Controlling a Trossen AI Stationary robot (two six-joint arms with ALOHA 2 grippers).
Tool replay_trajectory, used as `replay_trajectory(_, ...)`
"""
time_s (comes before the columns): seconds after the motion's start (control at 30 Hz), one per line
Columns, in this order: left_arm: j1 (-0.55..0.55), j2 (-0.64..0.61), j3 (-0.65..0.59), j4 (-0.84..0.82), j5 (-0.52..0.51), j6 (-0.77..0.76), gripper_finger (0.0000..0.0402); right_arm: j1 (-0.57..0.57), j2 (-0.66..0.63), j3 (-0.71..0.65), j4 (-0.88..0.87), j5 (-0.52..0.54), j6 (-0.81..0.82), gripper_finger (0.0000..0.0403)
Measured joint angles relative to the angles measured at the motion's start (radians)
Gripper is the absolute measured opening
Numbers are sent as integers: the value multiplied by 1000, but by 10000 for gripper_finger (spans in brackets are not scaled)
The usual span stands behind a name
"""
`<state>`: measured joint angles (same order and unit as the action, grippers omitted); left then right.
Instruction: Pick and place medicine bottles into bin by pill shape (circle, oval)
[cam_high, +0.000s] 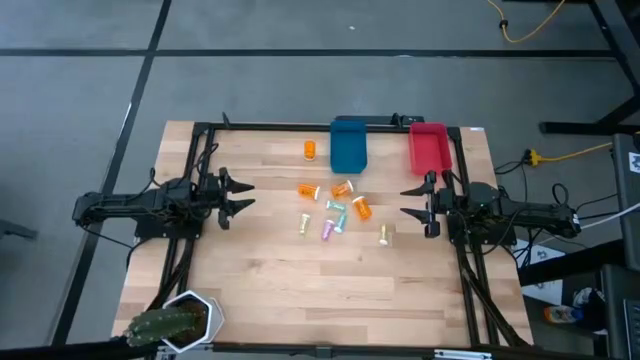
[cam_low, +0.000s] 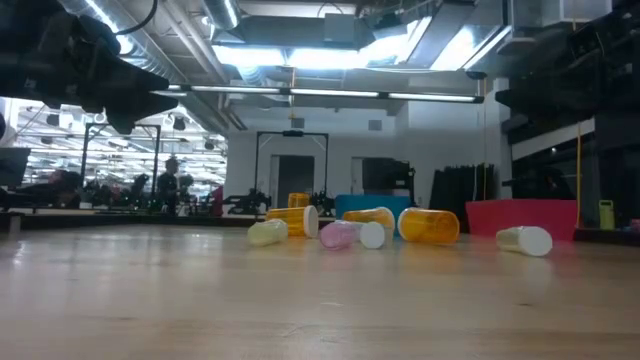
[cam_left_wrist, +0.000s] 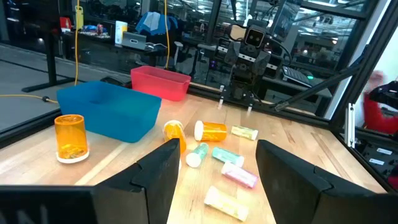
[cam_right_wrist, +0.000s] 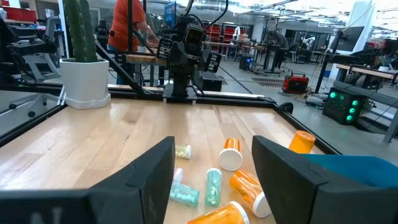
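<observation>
My left jaws (cam_high: 243, 194) stand released and empty at the left side of the desk (cam_high: 260, 290), facing right toward the middle; my right jaws (cam_high: 408, 200) stand released and empty too, at the right side, facing left. Between them the bottles (cam_high: 335, 212) lie scattered in a loose cluster near the desk's centre, nearly all tipped on their sides with their long axes pointing every which way. The pale bottle (cam_high: 386, 234) lies nearest my right jaws, just left of them and a little nearer, so I judge the right arm the better one for it; the orange bottle (cam_high: 308, 190) at the cluster's left edge lies closest to my left jaws. One orange bottle (cam_high: 310, 150) stands upright apart, far from the cluster, beside the blue bin (cam_high: 348, 146). The red bin (cam_high: 428, 147) sits to the right of the blue one, at the far edge. Nothing blocks either approach; the bottles crowd each other in the middle, though. A potted cactus (cam_high: 170, 322) stands at the near left corner, well clear.
</observation>
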<state>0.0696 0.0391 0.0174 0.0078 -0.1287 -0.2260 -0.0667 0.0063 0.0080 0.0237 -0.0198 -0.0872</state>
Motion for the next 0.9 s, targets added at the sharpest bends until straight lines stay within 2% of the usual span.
replay_trajectory(0.9,0,0,0,0,0,0,206,0,0,0,10,1,4,217)
